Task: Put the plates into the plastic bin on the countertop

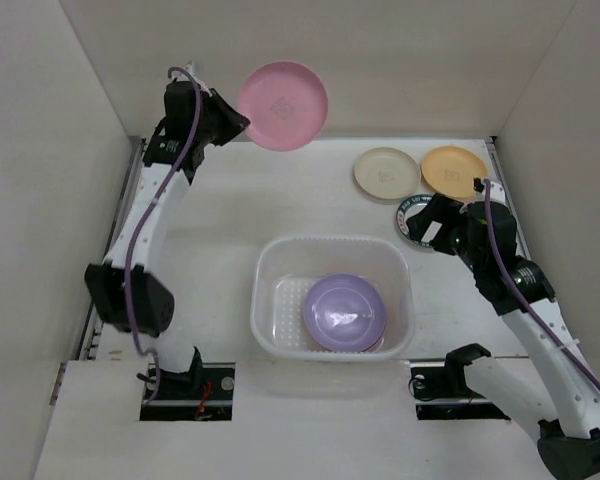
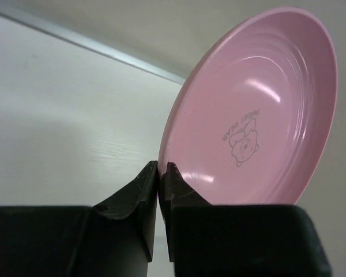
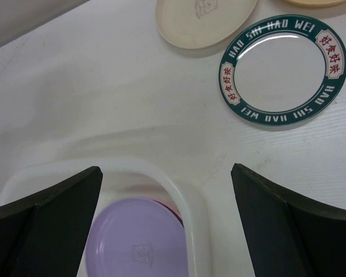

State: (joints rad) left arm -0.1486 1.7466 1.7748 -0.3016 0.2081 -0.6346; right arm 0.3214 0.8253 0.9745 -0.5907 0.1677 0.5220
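Plates are in three places just now, and I count six. One pink plate [image 1: 283, 105] is up in the air at the back left, well above the countertop [image 1: 230, 200]. The left gripper [image 2: 160, 170] is pinched tight on its lower rim, so the plate is held at a tilt with its printed face showing to the wrist camera. An edge grip like that is probably the only way two thin fingers can take a shallow plate, and the height should let it clear the wall of the plastic bin [image 1: 330, 240] on the way over.

Two plates lie inside the bin, towards its right half. A purple plate [image 1: 344, 310] is on top, and a sliver of a second pink plate [image 3: 166, 208] peeks out beneath it. They are stacked, I'd guess, to leave the left half free.

Three plates wait flat on the countertop at the back right. A cream plate [image 1: 386, 172] and an orange-yellow plate [image 1: 454, 170] lie just beside each other, and a white plate with a dark teal lettered rim [image 3: 282, 69] sits nearer the bin. Whether another lies under that one I cannot tell.

Hovering between the bin's far right corner and the teal-rimmed plate, the right gripper [image 1: 428, 222] has its fingers spread wide and grasps nothing; it looks poised for that plate
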